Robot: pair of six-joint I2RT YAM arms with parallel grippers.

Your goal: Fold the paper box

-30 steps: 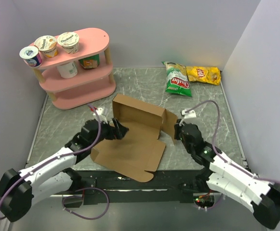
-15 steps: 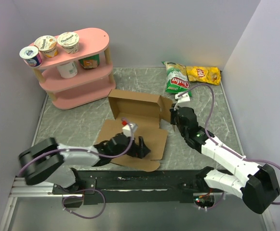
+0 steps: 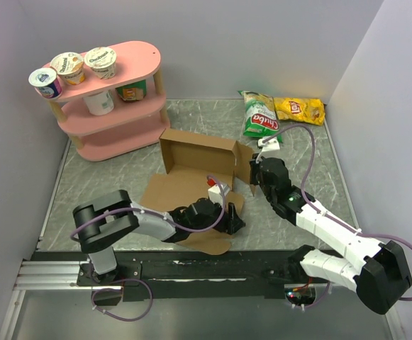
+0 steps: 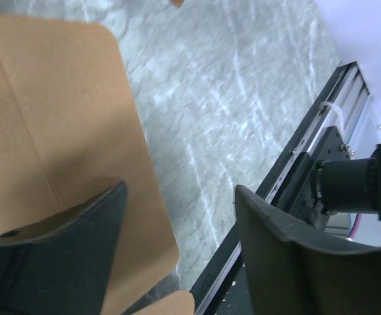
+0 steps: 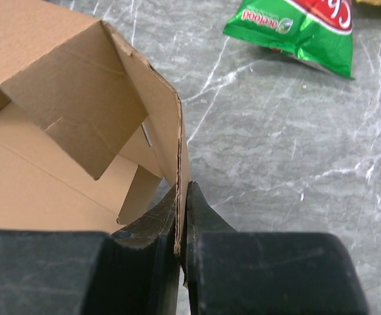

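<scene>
The paper box (image 3: 184, 195) is a brown cardboard sheet lying in the middle of the table, its back wall (image 3: 195, 151) and right side flap standing up. My right gripper (image 3: 255, 172) is shut on that right flap; in the right wrist view the flap's edge (image 5: 179, 164) sits between the closed gripper (image 5: 182, 223). My left arm lies low along the near edge. My left gripper (image 3: 232, 221) is open at the sheet's near right corner. In the left wrist view the left gripper (image 4: 177, 230) has one finger over the cardboard (image 4: 52, 118) and the other over the rail.
A pink shelf (image 3: 113, 106) with yogurt cups stands at the back left. A green chip bag (image 3: 261, 117) and a yellow chip bag (image 3: 299, 110) lie at the back right. A black rail (image 3: 191, 265) runs along the near edge. White walls close in the sides.
My left arm has swept from the box's left side across its near edge to the near right corner. The box shifted and turned slightly. My right gripper kept hold of the right flap.
</scene>
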